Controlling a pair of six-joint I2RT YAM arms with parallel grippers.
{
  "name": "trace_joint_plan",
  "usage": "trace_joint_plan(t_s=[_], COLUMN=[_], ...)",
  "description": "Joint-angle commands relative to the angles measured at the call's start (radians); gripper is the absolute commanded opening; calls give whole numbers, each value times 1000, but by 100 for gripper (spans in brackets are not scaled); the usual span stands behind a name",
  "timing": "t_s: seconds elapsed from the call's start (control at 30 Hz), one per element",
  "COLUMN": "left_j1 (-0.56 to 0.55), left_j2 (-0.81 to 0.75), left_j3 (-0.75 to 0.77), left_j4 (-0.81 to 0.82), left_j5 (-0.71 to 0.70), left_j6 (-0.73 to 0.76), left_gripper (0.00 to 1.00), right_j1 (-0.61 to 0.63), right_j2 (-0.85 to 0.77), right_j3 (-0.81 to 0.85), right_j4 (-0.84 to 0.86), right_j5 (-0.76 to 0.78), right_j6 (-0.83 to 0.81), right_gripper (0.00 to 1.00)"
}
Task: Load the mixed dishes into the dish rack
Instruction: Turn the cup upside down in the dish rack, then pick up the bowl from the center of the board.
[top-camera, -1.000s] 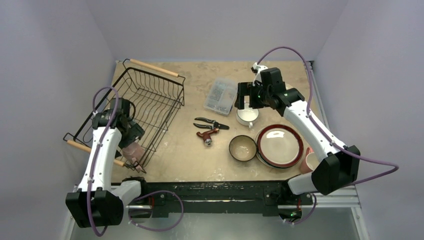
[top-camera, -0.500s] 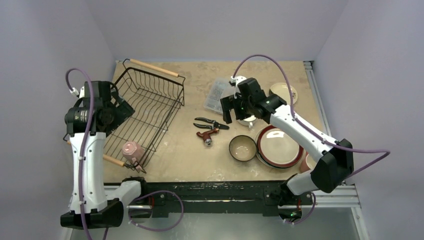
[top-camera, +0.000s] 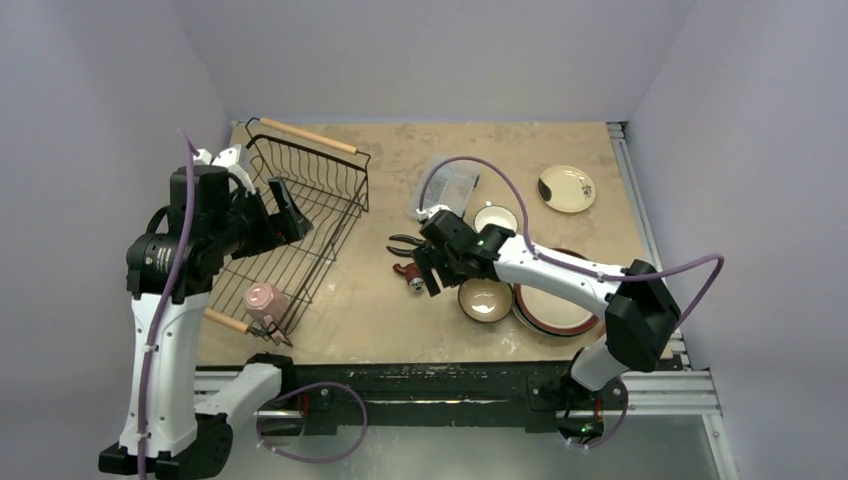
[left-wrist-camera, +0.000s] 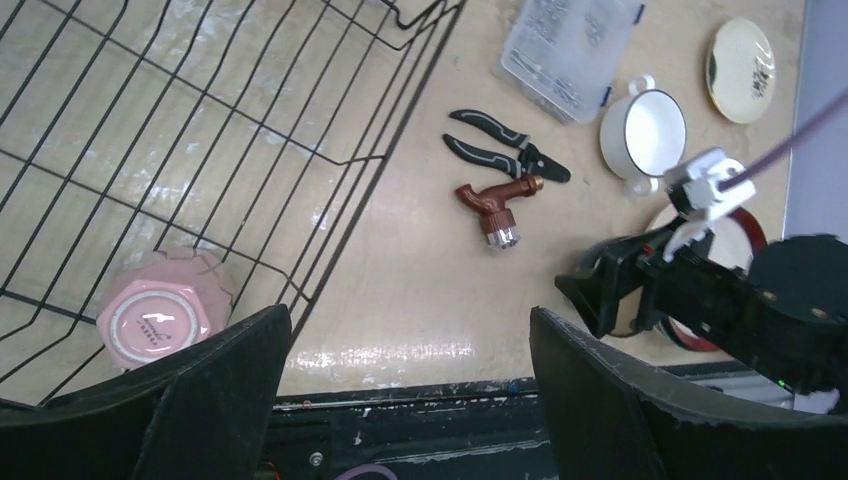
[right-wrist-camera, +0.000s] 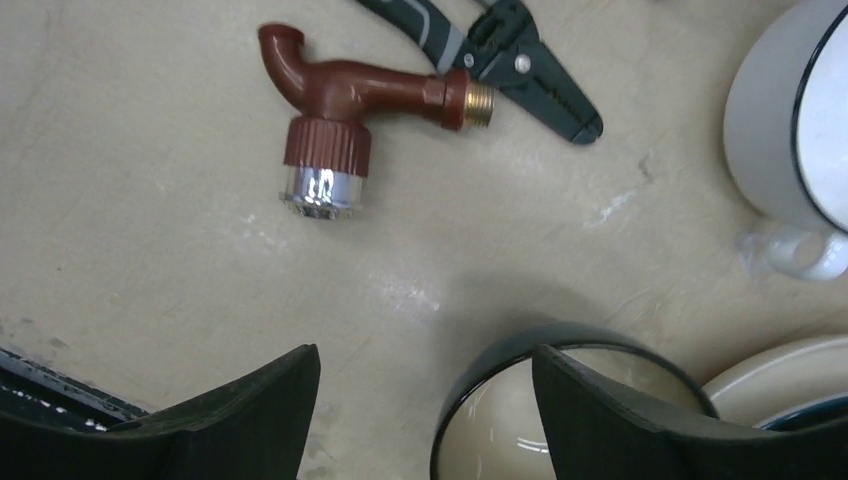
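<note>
Both arms are in new places. The left claw (left-wrist-camera: 405, 335), low at the mug (left-wrist-camera: 160, 322) a second ago, now hangs high over the rack (top-camera: 308, 136), wide and empty. The mug lies on the rack's floor at the near corner, showing its base, well below the claw. So one dish reads as loaded and that arm as free. The right claw (right-wrist-camera: 425, 375), over the cup (top-camera: 495, 217) at the far side a second ago, is now swung in to the bowl (right-wrist-camera: 500, 435), also wide and holding nothing. The bowl's rack-side rim lies in the gap between the fingers. One finger is over bare table (top-camera: 400, 330) near the tap fitting (right-wrist-camera: 340, 110), the other over the bowl's inside; whether either touches the rim I cannot tell. That looks like a line-up for a rim grip on the bowl as the next dish. The cup, the saucer (top-camera: 566, 188) and the plate (top-camera: 550, 312) just right of the bowl wait on the table, well apart from the rack.
</note>
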Motion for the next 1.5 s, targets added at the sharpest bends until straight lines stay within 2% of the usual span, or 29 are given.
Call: trace_joint_plan(t_s=[0.0,0.1,0.27,0.37,0.43,0.53,0.63,0.77,0.9,0.97,1.03,1.13,1.2,1.3,1.4,1.47], left_j1=[-75,-142,-228,-263,-270,-270,-269,-270,-268,-265,-243,-151,-97,-85,-116,-142], left_j2=[-56,-66,-112,-127,-125,-103,-30,31,20,15,28,67,83,87,99,128], left_j3=[15,26,9,0,3,30,116,191,132,101,97,89,23,-99,-164,-152], left_j4=[16,23,23,13,8,6,-20,-16,35,63,78,106,204,445,591,587], left_j5=[40,30,5,6,15,1,-50,-36,39,69,134,302,451,614,643,650], left_j6=[75,91,106,100,90,75,47,3,-110,-166,-224,-354,-463,-655,-764,-734], left_gripper=[88,88,88,88,88,88,88,88,87,86,86,85,84,84,86,87], right_j1=[20,34,71,84,88,93,93,92,91,91,91,88,82,78,76,70], right_j2=[-3,-21,-41,-25,-20,-36,-64,-169,-267,-327,-388,-436,-427,-395,-368,-344], right_j3=[-63,-131,-243,-258,-264,-288,-238,-172,-121,-129,-137,-114,-69,17,80,134], right_j4=[-57,-48,-2,10,29,98,80,135,236,346,445,555,583,586,601,583], right_j5=[115,138,173,217,233,215,189,108,-45,-138,-195,-237,-277,-343,-401,-423], right_j6=[179,236,326,323,297,222,137,44,-41,-97,-161,-254,-306,-343,-379,-389], right_gripper=[74,66,62,56,46,24,0,0,0,0,0,0,0,0,0,0])
